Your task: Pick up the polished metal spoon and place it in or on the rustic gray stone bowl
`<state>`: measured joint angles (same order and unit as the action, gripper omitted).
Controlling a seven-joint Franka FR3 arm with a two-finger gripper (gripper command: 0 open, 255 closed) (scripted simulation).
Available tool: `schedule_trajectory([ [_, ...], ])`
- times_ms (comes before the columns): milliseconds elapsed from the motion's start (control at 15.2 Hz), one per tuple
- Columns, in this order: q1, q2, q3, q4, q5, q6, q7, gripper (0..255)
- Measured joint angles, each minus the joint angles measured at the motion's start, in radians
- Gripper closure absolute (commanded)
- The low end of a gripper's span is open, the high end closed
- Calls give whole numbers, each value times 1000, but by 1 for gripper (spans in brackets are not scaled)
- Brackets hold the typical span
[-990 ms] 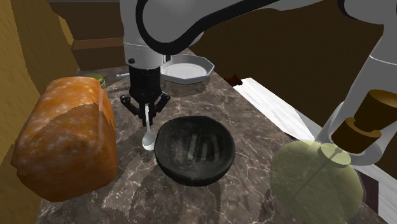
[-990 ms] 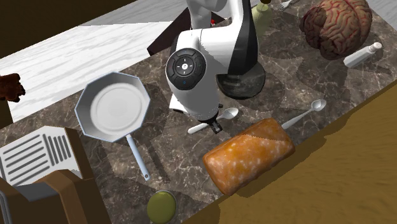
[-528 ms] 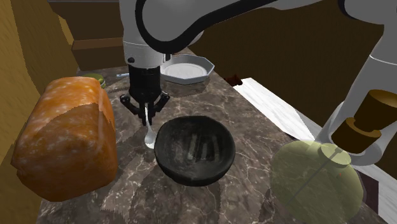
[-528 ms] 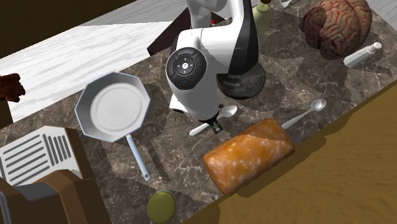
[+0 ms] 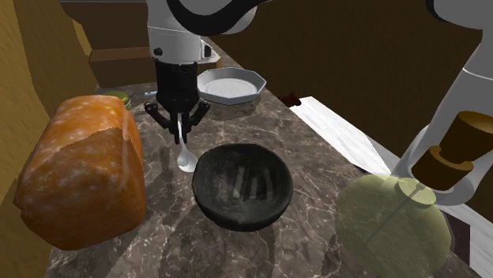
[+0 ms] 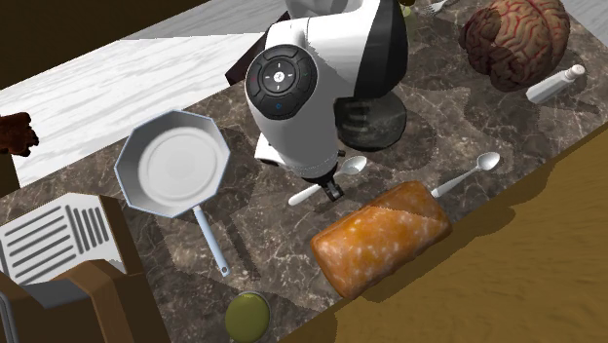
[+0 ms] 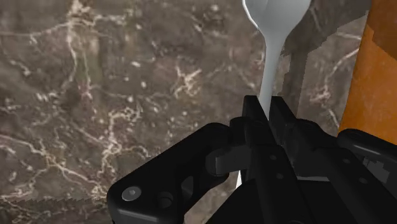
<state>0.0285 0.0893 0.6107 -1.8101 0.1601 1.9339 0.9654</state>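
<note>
**Shoulder view.**
- Gripper [image 5: 182,129]: black, pointing down over the marble counter [image 5: 316,170], fingers closed tight on the spoon handle.
- Spoon [image 5: 186,156]: pale metal, hanging bowl-end down from the fingers, just beside the far-left rim of the bowl. Whether its tip touches the counter cannot be told.
- Bowl [image 5: 242,187]: dark stone, upright, mid-counter, holding nothing.
- Bread loaf [image 5: 83,170]: orange-brown, to the left, near the spoon.
- Octagonal pan [image 5: 233,84]: far side, behind the gripper.
- Olive jug [image 5: 393,223]: near right.

**Second exterior view.**
- Spoon [image 6: 343,171]: in the gripper [image 6: 331,185], between the bowl [image 6: 380,125] and the loaf [image 6: 380,237].
- Second spoon [image 6: 468,173]: lying on the counter, right of the loaf.
- Pan [image 6: 171,164]: to the left.

**Wrist view.**
- Fingers [image 7: 254,114]: nearly shut, clasping the spoon [image 7: 273,32] by its handle.
- Loaf [image 7: 376,70]: alongside.
</note>
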Motion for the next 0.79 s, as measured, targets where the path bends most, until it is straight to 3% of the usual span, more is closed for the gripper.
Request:
schedule_trajectory([
  [792,2,-2,2,160,-7,-159,30,255],
])
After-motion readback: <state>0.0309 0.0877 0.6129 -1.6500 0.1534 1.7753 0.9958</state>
